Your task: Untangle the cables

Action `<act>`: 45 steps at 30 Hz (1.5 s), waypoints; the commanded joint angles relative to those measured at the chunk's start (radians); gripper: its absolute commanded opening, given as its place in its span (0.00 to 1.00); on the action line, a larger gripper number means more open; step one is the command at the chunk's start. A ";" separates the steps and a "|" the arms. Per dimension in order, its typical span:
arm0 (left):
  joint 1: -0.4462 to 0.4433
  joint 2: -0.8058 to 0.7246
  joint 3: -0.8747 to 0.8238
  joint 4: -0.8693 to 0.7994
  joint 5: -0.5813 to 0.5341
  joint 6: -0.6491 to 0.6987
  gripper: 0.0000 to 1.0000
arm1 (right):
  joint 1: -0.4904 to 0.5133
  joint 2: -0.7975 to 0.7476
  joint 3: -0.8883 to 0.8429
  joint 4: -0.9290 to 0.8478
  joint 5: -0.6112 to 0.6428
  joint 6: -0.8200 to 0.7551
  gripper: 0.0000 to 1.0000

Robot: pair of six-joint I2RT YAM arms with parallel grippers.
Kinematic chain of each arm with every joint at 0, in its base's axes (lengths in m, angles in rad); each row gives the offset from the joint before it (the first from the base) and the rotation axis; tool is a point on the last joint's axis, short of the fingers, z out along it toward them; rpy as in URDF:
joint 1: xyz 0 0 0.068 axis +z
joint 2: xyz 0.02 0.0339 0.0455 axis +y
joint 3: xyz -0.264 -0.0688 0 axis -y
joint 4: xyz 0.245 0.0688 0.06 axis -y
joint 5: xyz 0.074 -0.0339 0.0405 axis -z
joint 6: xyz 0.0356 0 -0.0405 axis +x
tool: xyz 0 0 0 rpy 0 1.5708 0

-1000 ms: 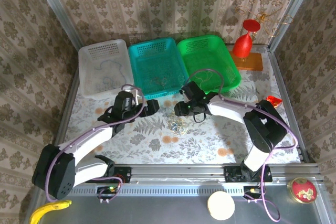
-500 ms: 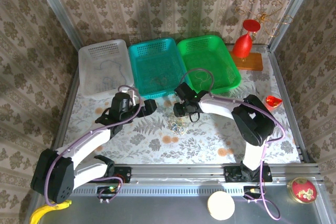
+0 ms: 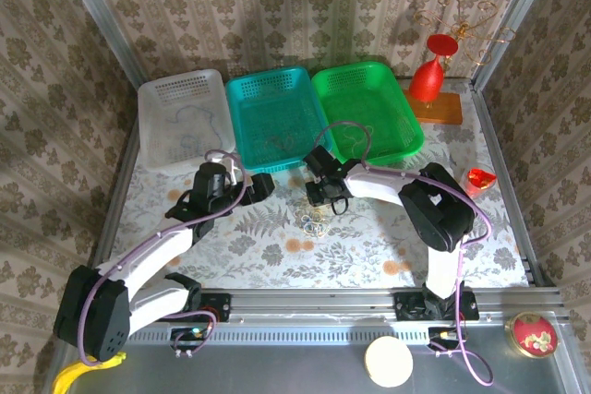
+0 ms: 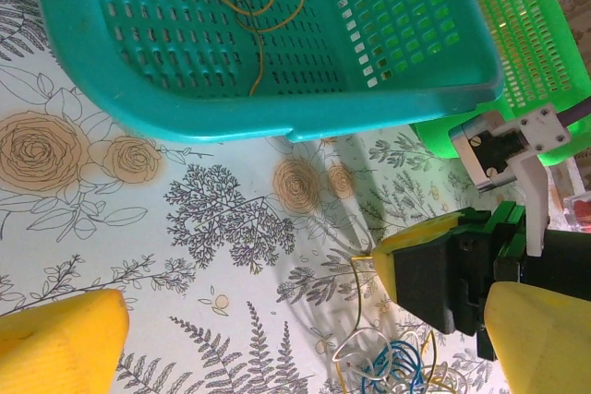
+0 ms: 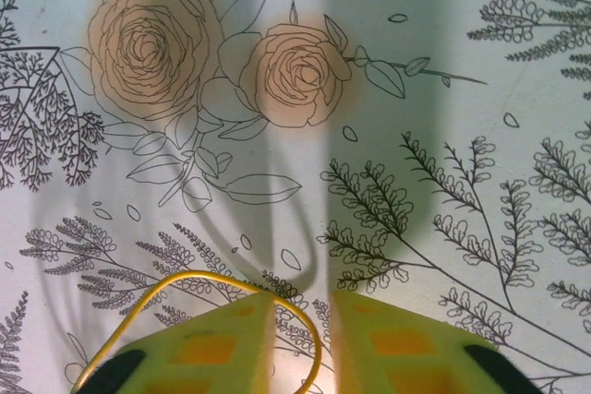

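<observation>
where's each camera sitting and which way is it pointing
top external: above and behind the arms, looking down on the table; both arms, left hand, right hand.
left wrist: faces the teal basket; its own open yellow fingers at the bottom corners.
right wrist: looks down at the table; its fingers pinch a yellow cable.
shared: top and left wrist both show the cable tangle.

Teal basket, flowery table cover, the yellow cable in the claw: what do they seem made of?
The teal basket: moulded plastic, matte; even colour, regular slotted holes, rounded rim. The table cover: probably a printed vinyl or oilcloth sheet, smooth with slight sheen; roses and ferns are flat print. The yellow cable: thin wire, likely plastic-coated, smooth; it holds an even curve.
</observation>
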 commanded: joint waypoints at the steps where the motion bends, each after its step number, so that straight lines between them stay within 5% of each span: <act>1: 0.006 -0.019 -0.013 0.022 0.014 -0.017 1.00 | 0.006 0.021 0.012 -0.021 0.028 -0.014 0.17; 5: 0.007 -0.022 -0.010 0.023 0.020 -0.012 1.00 | 0.006 0.013 0.016 -0.027 0.026 -0.023 0.00; 22: -0.005 0.047 0.020 0.156 0.194 0.109 1.00 | 0.006 -0.305 0.042 -0.111 -0.013 -0.030 0.00; 31: -0.133 0.198 0.072 0.244 0.211 0.233 1.00 | 0.005 -0.409 0.075 -0.131 -0.070 0.005 0.00; 45: -0.224 0.456 0.152 0.456 0.235 0.233 0.92 | 0.006 -0.539 0.096 -0.116 -0.137 0.076 0.00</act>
